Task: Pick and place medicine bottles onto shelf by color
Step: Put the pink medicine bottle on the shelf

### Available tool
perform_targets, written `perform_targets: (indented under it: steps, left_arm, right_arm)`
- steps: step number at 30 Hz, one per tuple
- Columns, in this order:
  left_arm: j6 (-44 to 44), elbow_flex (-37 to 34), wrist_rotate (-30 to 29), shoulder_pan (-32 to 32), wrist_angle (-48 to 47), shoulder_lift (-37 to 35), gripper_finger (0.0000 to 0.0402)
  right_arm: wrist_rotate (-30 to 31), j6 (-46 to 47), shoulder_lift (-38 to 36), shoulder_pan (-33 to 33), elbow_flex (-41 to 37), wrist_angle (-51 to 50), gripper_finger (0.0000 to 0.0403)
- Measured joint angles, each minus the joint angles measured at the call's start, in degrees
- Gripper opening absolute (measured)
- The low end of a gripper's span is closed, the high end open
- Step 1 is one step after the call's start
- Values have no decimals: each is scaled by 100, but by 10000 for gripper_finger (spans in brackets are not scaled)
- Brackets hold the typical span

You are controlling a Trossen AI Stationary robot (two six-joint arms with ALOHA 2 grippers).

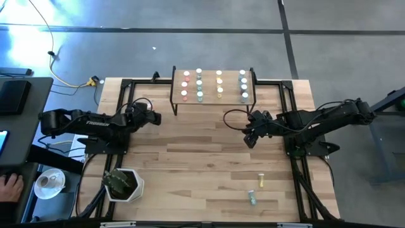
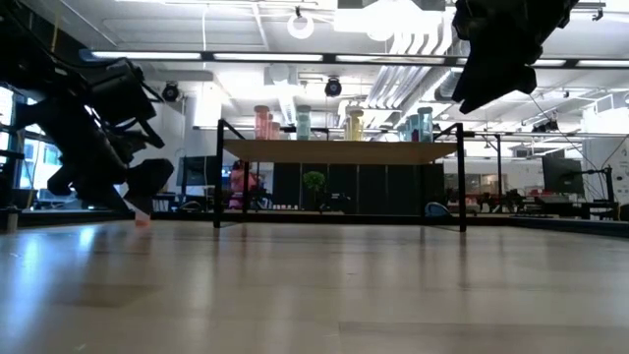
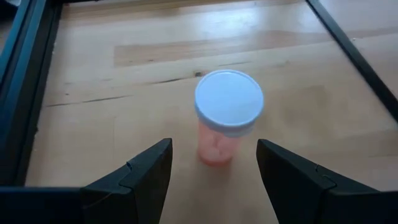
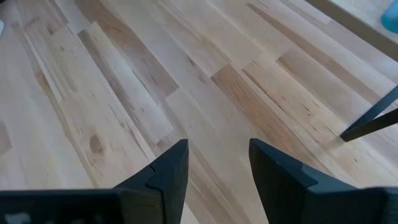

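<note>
1. Two small white-capped bottles [image 1: 257, 190], one yellowish and one greenish, lay on their sides near the front right of the light plank desk [image 1: 209, 158], well apart from both my arms; those were not yet sorted.
2. One more, a small pink bottle with a white round cap [image 3: 226, 115], stood upright on the desk just ahead of my left pincer [image 3: 214, 168]. That pincer was spread wide, holding nothing, one dark finger on either side of the bottle and neither touching it.
3. I judged the step in hand to be the reach for that pink bottle, with the grasp itself not yet made.
4. The next move, as I reckoned it, called for easing forward so the fingers bracketed the body below the cap, then closing gently, since such a light bottle would likely tip if nudged off-centre.
5. The small raised light-wood shelf on thin black legs [image 1: 214, 101] stood at the far middle of the desk, carrying rows of bottles in columns: pink, pale green, yellow, blue-grey. The pink column was on its left, so that was where I would aim.
6. My right pincer [image 4: 217, 171] hovered over bare planks near the shelf's right leg, parted and empty.
7. I could read no labels, brands or writing on any bottle.
</note>
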Motion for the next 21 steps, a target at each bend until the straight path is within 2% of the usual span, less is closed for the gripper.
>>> perform_targets:
  steps: [21]
  left_arm:
    - [193,2,-143,66,978,1144,225]
  right_arm:
    - [-236,-3,0,0,0,185,161]
